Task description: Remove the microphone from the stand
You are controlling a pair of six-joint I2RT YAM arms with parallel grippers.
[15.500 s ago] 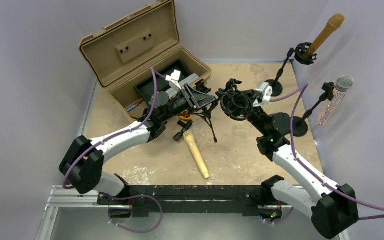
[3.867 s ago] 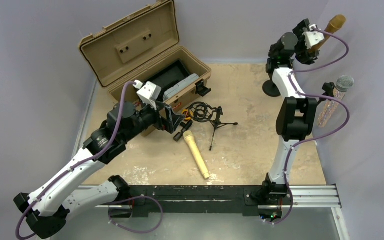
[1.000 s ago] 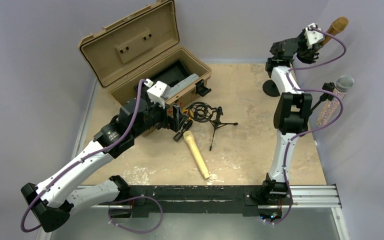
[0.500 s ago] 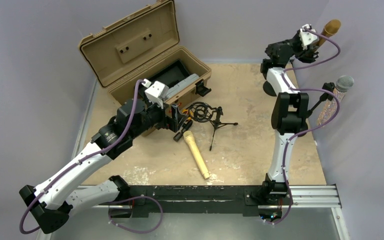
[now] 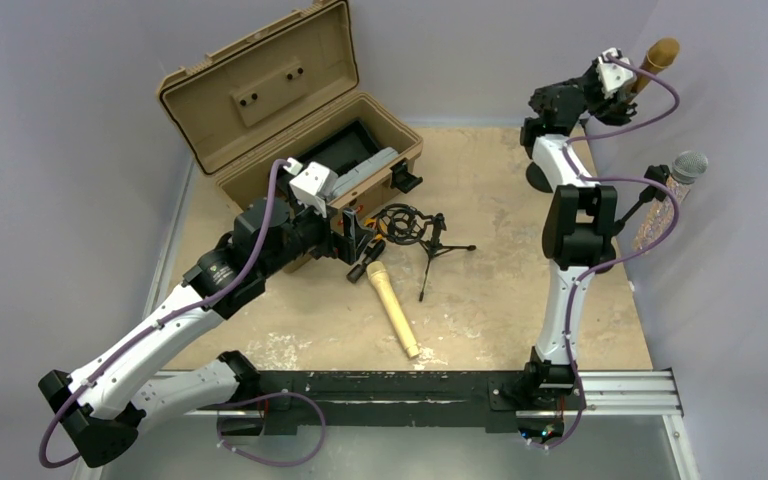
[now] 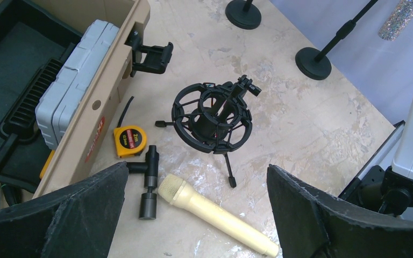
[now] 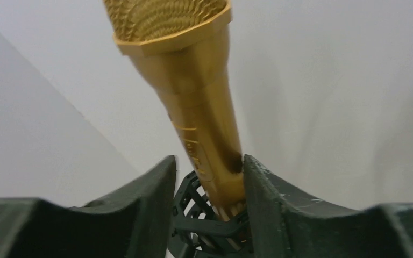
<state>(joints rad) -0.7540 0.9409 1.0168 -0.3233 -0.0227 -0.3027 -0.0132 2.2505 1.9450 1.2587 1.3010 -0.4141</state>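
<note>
Beside the big tan box [image 5: 290, 110], your left gripper [image 6: 196, 169] hangs wide open and empty, and your right gripper [image 7: 208, 161] sits around the gold microphone [image 7: 193, 97] in its black holder [image 7: 201, 228], but you cannot tell if it squeezes it.

So the mottled beige worktop [image 5: 480, 300] has a tan plastic hard case [image 5: 260, 100], lid open, at 10 o'clock. Around the middle there's a black ring shock mount on a mini tripod [image 6: 212, 115] standing upright, a cream handheld microphone [image 5: 392, 308] flat at its 6 o'clock, and a yellow tape measure [image 6: 129, 141]. Two round black stand bases [image 6: 313, 55] sit at 1 to 2 o'clock.
</note>
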